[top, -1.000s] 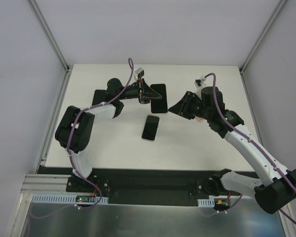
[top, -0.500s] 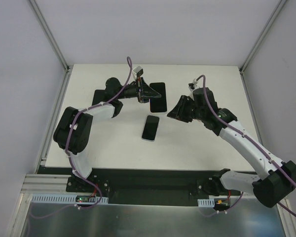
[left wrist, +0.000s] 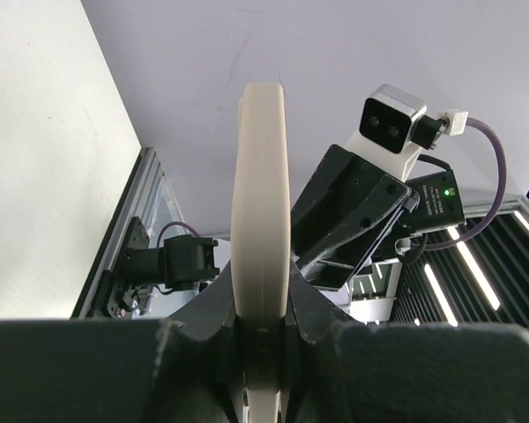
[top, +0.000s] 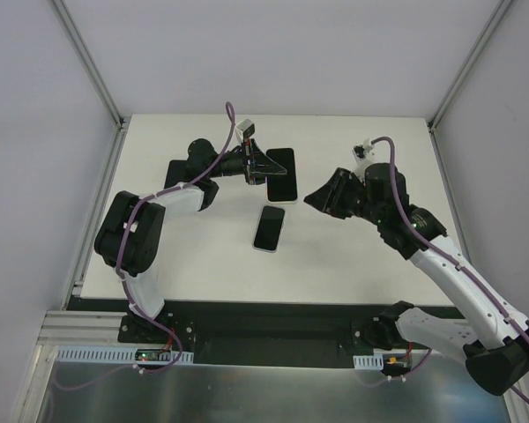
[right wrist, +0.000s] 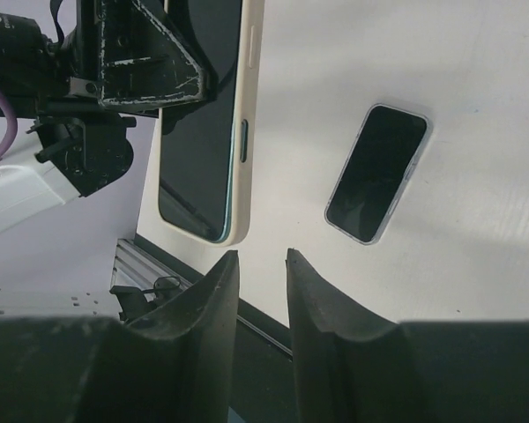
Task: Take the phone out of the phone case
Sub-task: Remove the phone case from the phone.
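Note:
My left gripper [top: 263, 166] is shut on the side edge of a cream phone case [top: 282, 174] with a dark-screened phone in it, held above the far middle of the table. In the left wrist view the case [left wrist: 262, 203] stands edge-on between my gripper's [left wrist: 262, 304] fingers. In the right wrist view the case [right wrist: 238, 132] shows a teal rim round the screen. My right gripper [top: 310, 197] is slightly open and empty, to the right of the case and apart from it; its fingers [right wrist: 262, 256] point at the bare table below the case.
A second dark-screened phone [top: 269, 228] with a pale rim lies flat on the white table [top: 353, 264] just in front of the held case; it also shows in the right wrist view [right wrist: 376, 174]. A black pad [top: 176, 170] lies at the far left.
My right arm swung its wrist leftward, then back to the right; its gripper stays near the case's right side. My left gripper and the case have not moved.

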